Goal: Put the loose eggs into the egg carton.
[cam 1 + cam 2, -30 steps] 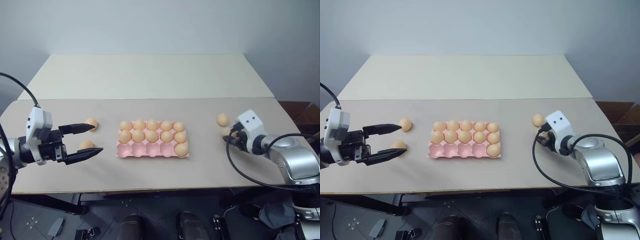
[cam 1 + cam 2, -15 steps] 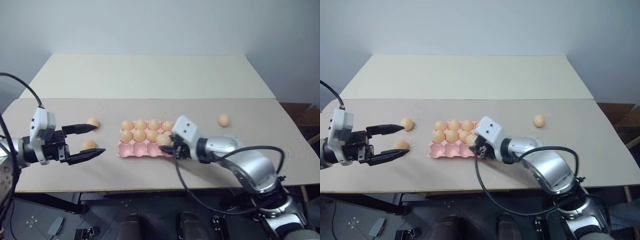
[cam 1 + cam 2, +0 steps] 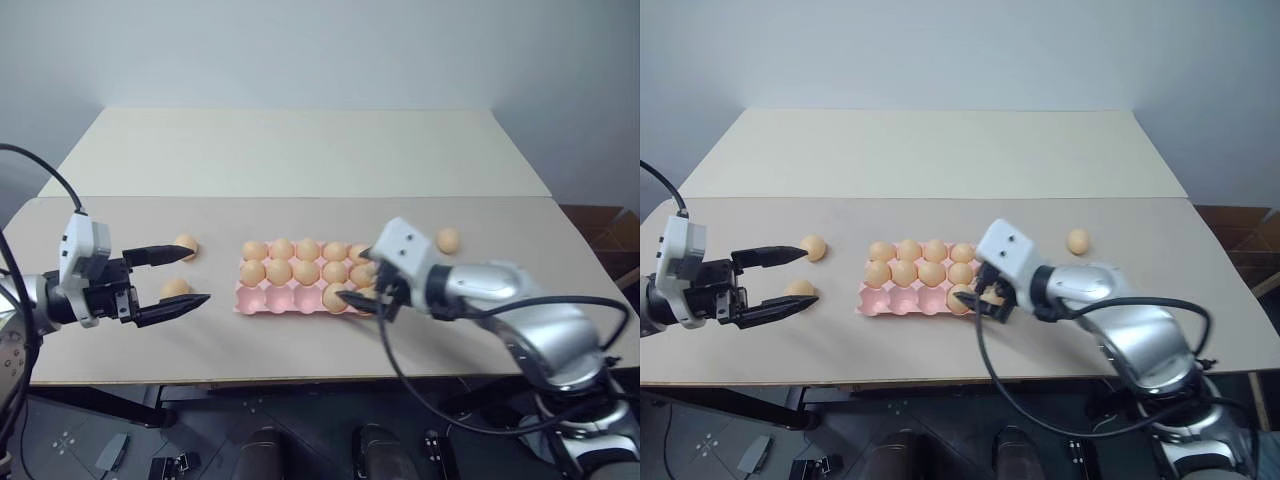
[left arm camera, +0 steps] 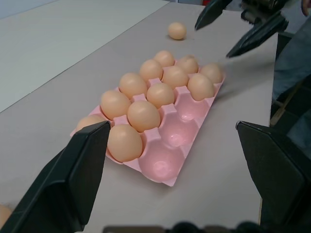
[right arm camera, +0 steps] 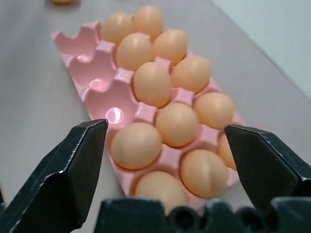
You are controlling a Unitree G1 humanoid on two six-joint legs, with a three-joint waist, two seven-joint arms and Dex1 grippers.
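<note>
Tabletop with egg carton, loose eggs, two end effectors

Beige tabletop (image 3: pixel 300 160); pink egg carton (image 3: pixel 300 298) near its front middle, back two rows full, front row holding eggs in its two right-hand cups, three cups bare. Right end effector (image 3: pixel 366 283) at the carton's right end, fingers spread wide, gripping nothing. Left end effector (image 3: pixel 170 275) left of the carton, fingers apart, empty. Loose eggs: two by the left end effector (image 3: pixel 186 246) (image 3: pixel 176 288), one well right of the carton (image 3: pixel 448 240)

Open right claw (image 5: pixel 163 150) above egg carton (image 5: pixel 99 87) holding eggs (image 5: pixel 153 83).
</note>
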